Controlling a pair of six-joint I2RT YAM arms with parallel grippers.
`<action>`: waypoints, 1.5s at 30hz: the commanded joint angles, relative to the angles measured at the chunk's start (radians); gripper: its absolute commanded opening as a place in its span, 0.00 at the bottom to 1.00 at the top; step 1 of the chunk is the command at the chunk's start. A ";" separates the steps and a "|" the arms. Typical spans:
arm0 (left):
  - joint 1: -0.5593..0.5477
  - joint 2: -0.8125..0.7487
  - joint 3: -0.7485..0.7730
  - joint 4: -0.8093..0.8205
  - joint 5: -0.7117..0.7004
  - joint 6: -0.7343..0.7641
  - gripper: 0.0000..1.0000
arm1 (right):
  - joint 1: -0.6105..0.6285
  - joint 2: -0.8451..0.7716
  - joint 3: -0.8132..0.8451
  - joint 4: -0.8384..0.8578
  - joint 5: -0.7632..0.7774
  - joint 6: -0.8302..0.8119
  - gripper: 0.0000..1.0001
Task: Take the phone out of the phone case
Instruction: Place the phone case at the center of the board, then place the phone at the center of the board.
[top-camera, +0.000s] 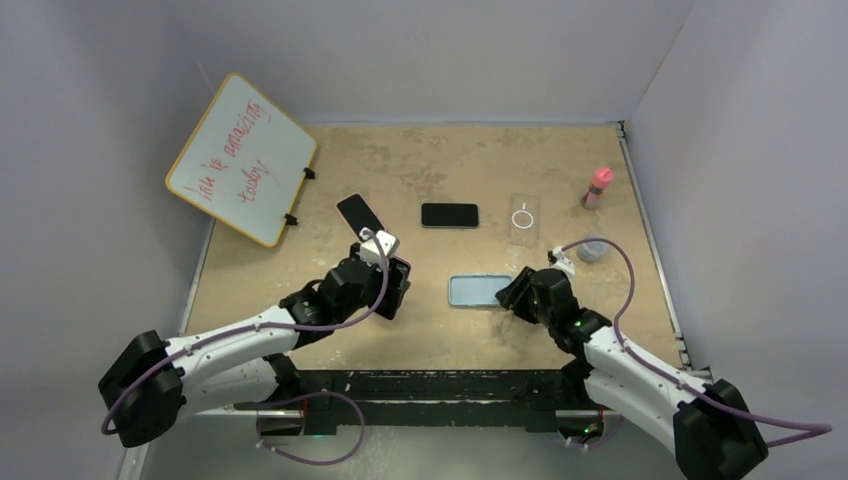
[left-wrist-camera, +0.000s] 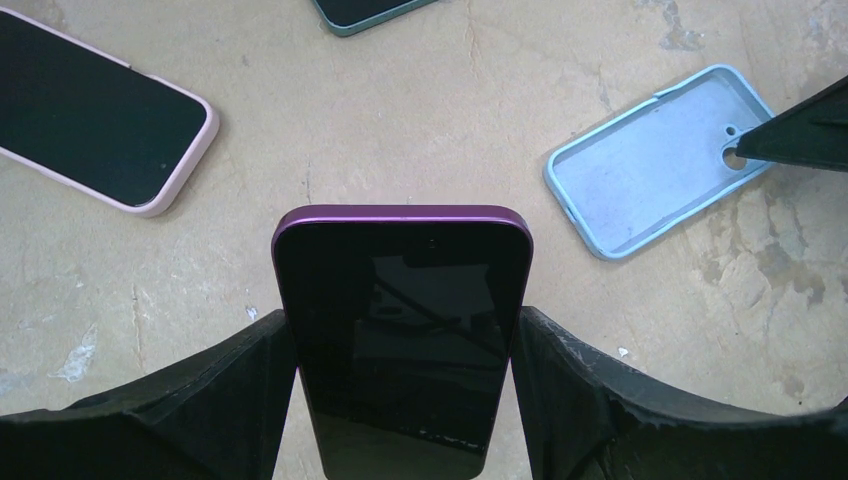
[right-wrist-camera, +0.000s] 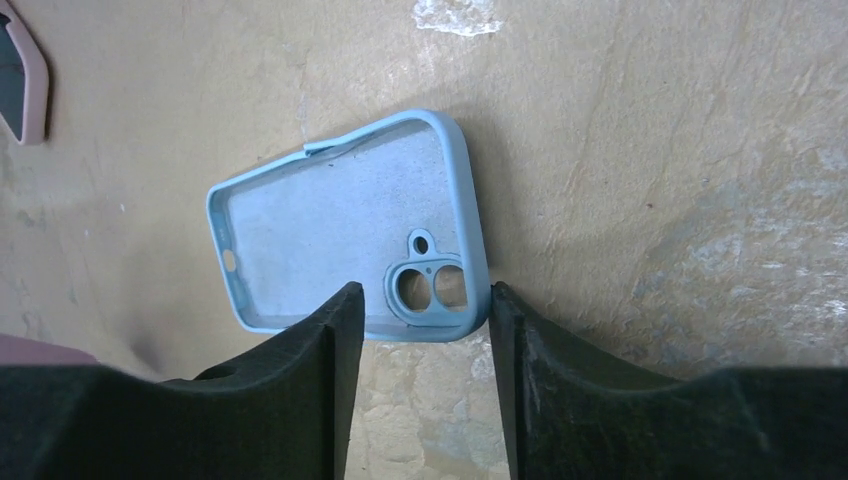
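Left fingers (left-wrist-camera: 200, 400) are clenched on the sides of the purple phone (left-wrist-camera: 402, 330), holding it above the worktop (left-wrist-camera: 420, 120). Right fingers (right-wrist-camera: 290, 400) stand parted over the camera end of the blue case (right-wrist-camera: 320, 230), which lies empty; whether they touch it is unclear. The phone is already out of the case, so probably only setting it down is left.

l claw (left-wrist-camera: 402, 325) clamped tight, r claw (right-wrist-camera: 422, 290) fingers apart, both arms stretched fwd.

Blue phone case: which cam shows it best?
Right wrist: blue phone case close up, empty, camera cutouts clear. Left wrist shows it at the edge, one corner hidden. Top external shows it small.
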 joint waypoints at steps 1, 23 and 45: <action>0.026 0.039 0.070 0.076 0.047 0.032 0.00 | -0.003 -0.019 0.009 -0.119 0.001 -0.031 0.56; 0.057 0.595 0.525 -0.057 0.269 0.370 0.00 | -0.003 -0.168 0.063 -0.125 -0.008 -0.188 0.81; 0.155 0.710 0.715 -0.157 0.237 -0.010 0.00 | -0.003 -0.098 0.014 0.170 -0.204 -0.369 0.80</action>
